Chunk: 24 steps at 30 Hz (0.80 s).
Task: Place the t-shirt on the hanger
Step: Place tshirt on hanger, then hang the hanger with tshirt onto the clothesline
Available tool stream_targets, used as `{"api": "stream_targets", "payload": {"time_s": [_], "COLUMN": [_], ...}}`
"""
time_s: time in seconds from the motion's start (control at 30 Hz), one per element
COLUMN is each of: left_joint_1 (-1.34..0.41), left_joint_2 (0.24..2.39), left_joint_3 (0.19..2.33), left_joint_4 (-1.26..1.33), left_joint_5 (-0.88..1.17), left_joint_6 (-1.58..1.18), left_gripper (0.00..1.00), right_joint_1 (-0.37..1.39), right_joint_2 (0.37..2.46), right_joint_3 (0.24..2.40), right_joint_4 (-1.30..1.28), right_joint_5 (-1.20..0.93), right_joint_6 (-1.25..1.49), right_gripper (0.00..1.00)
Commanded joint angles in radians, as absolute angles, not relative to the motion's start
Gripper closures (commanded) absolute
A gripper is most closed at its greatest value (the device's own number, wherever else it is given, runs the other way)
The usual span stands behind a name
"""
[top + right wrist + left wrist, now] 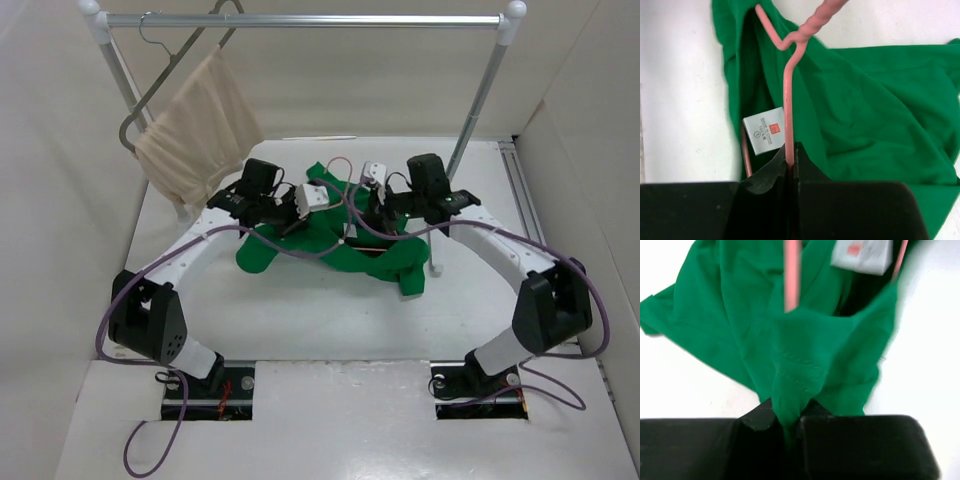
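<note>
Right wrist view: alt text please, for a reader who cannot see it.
The right gripper is shut on a pink wire hanger, below its twisted neck. The hanger lies against a crumpled green t-shirt on a white table, the shirt's white label beside the wire.

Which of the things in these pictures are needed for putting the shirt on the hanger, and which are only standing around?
For the job: the green t-shirt, pinched in the left claw; the pink hanger, gripped by the right claw.
Not part of it: the beige cloth, the dark grey hanger that carries it, the clothes rail.
</note>
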State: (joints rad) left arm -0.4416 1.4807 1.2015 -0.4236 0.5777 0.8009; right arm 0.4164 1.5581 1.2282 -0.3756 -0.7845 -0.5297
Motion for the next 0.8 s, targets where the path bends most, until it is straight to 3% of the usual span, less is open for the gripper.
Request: {"api": "stream_targets", "payload": {"time_s": [0.0,0.27,0.3,0.4,0.43,0.5,0.77], "left_joint_1": [-0.327,-0.204,-0.204,-0.204,-0.204,-0.204,-0.233], "left_joint_2": [1.486,1.580,1.592,1.624,1.624,1.624,1.624], "left_joint_3": [1.252,1.356,1.373,1.440,1.453,1.489,1.629], "left_joint_4": [-0.492,-0.555,-0.575,-0.595,-0.595,-0.586,-0.565], "left_joint_5": [0.736,0.804,0.819,0.885,0.899,0.920,0.694], "left_joint_6": [0.787,0.804,0.793,0.793,0.769,0.743,0.627], "left_gripper": [0.97,0.72,0.63,0.48,0.22,0.00,0.00], "right_joint_1": [0.327,0.236,0.236,0.236,0.236,0.236,0.224], "right_joint_2": [1.419,1.226,1.215,1.201,1.192,1.192,1.270], "right_joint_3": [1.175,1.137,1.155,1.230,1.261,1.331,1.760], "right_joint_4": [-0.291,-0.523,-0.537,-0.581,-0.597,-0.658,-0.811], "right_joint_5": [-0.802,-0.792,-0.778,-0.732,-0.709,-0.586,-0.286], "right_joint_6": [-0.486,-0.569,-0.569,-0.537,-0.523,-0.482,-0.374], "right_gripper": [1.00,1.00,1.00,1.00,1.00,1.00,1.00]}}
